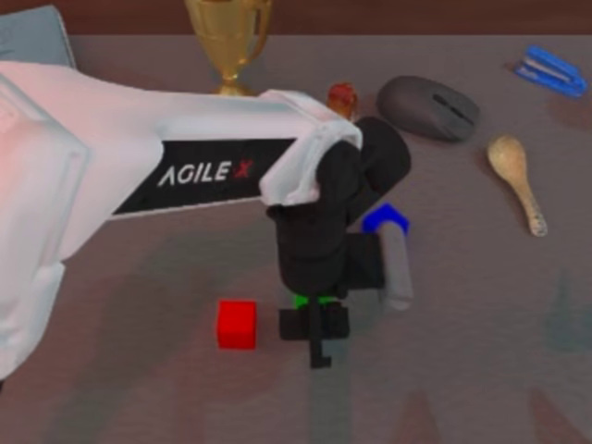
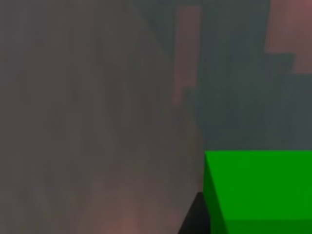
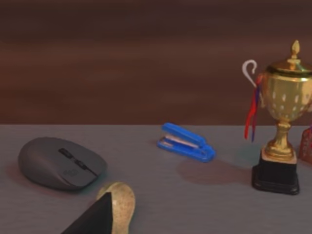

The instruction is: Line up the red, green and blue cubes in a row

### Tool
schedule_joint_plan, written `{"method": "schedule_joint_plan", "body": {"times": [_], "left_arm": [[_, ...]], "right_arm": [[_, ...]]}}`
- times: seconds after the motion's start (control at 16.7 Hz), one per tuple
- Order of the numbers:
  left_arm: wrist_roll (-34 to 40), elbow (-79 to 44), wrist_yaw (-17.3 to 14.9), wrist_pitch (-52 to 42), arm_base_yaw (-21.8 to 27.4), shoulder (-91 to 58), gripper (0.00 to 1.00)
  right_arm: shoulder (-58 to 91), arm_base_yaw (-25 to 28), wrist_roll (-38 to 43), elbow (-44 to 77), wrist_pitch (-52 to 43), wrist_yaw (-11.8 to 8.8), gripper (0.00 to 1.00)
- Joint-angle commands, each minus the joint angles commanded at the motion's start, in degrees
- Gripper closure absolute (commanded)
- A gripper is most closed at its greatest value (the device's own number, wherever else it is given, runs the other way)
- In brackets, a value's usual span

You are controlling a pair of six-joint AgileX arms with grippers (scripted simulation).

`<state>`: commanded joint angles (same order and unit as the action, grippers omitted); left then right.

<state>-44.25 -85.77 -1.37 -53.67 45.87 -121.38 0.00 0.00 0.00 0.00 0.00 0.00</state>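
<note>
Grey-brown table [image 1: 481,370] with mottled surface. Gold trophy cup [image 1: 228,37] at the far edge, left of centre; in the right wrist view it stands on a black base, red and blue ribbons hanging from one handle. Small orange-red object [image 1: 341,95] just right of the trophy, mostly hidden, type unclear. Dark grey computer mouse [image 1: 428,107] right of that, near the far edge. Blue stapler [image 1: 551,70] at the far right corner, lying flat, well apart from the mouse. Speckled beige wooden spoon [image 1: 517,178] between mouse and stapler but nearer, bowl end toward the far edge. Grey-blue cloth-like item [image 1: 35,35] at the far left corner, partly cut off.
</note>
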Motion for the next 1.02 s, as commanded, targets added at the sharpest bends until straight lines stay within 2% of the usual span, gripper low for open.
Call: {"method": "schedule_joint_plan", "body": {"times": [0.36, 1.02], "left_arm": [[0.0, 0.0, 0.0, 0.0, 0.0, 0.0, 0.02], [-0.07, -0.87, -0.03, -1.01, -0.12, 0.29, 0.0]], "right_arm": [[0.0, 0.0, 0.0, 0.0, 0.0, 0.0, 0.0], [0.0, 0.0, 0.0, 0.0, 0.0, 0.0, 0.0]]}}
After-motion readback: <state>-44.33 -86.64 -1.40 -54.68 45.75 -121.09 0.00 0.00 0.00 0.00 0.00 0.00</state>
